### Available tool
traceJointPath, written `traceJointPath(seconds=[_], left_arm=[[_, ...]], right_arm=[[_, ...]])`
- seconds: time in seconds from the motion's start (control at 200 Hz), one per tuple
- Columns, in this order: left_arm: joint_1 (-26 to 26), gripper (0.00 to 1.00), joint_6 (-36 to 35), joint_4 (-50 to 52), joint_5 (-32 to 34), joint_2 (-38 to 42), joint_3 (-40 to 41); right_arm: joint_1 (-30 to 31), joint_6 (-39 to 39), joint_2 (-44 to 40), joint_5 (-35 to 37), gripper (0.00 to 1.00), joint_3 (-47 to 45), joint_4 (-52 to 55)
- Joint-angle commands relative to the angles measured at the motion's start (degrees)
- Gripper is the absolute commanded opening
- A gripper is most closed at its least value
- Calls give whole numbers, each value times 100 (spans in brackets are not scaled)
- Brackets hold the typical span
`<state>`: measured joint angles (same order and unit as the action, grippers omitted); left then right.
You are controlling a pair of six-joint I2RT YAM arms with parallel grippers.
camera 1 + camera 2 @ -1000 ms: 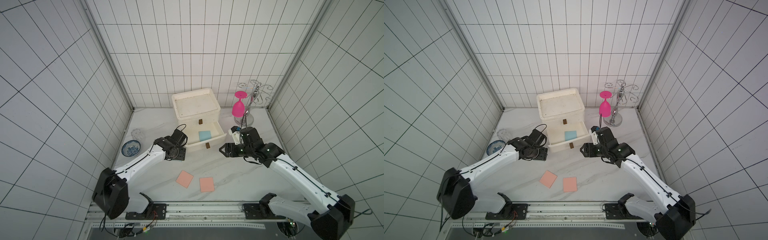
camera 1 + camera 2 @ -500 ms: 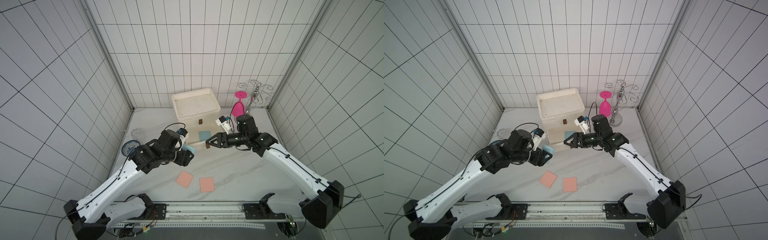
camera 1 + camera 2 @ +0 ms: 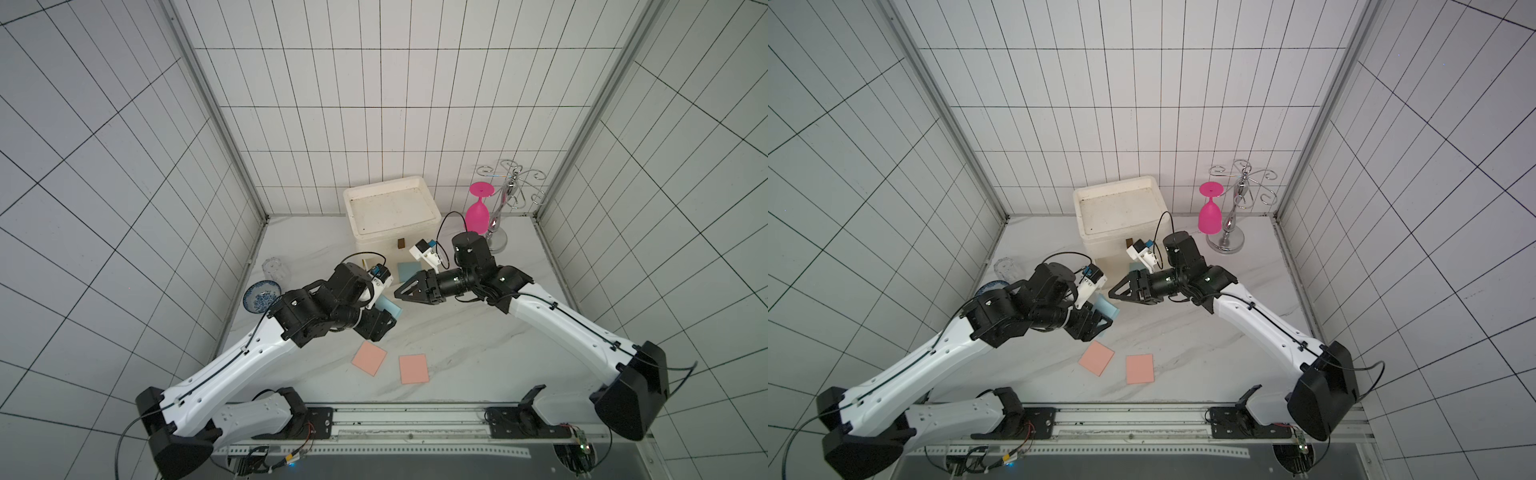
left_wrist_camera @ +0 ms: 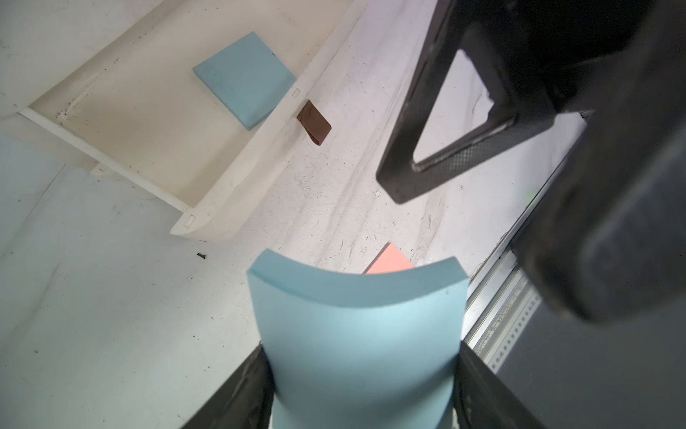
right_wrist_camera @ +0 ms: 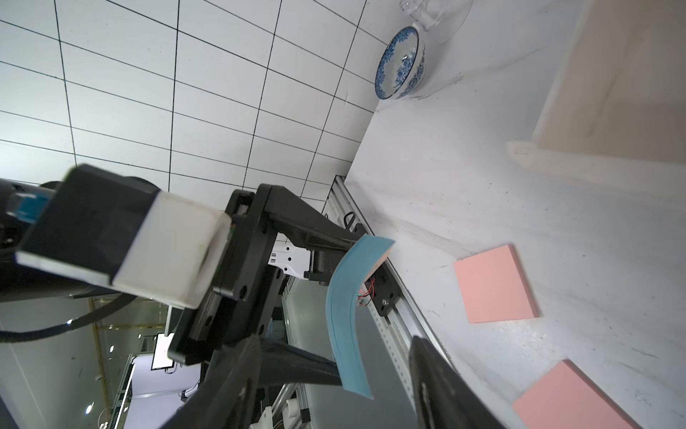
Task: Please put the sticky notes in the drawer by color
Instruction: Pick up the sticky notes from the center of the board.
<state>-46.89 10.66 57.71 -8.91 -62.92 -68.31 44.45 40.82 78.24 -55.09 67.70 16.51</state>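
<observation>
A: Chest (image 3: pixel 376 245)?
B: Back wall, one drawer out, blue pad (image 4: pixel 245 80) inside.
A: Grippers?
B: Left gripper (image 3: pixel 382 319) clamps a second blue pad (image 4: pixel 356 334) (bowed) aloft; right gripper (image 3: pixel 404 291) gapes beside it. Pink pad (image 3: pixel 369 358) and another pink pad (image 3: pixel 413 368) lie on the table (image 3: pixel 457 332).

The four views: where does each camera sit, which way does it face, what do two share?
Both top views: overhead, looking down on the table; left arm and right arm show.
Left wrist: faces the open drawer; left gripper shut on a bent light blue sticky note pad.
Right wrist: faces the left gripper; right gripper open.
Shared: both wrist views show that pad.
</observation>
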Motion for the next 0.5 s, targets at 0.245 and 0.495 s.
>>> traceJointPath(seconds=[0.245, 0.495], left_arm=[[-53, 73, -162, -172, -26, 80, -235], [-57, 73, -196, -149, 55, 139, -263]], right_arm=[[337, 14, 240, -110, 53, -139, -127], [337, -26, 267, -32, 25, -126, -52]])
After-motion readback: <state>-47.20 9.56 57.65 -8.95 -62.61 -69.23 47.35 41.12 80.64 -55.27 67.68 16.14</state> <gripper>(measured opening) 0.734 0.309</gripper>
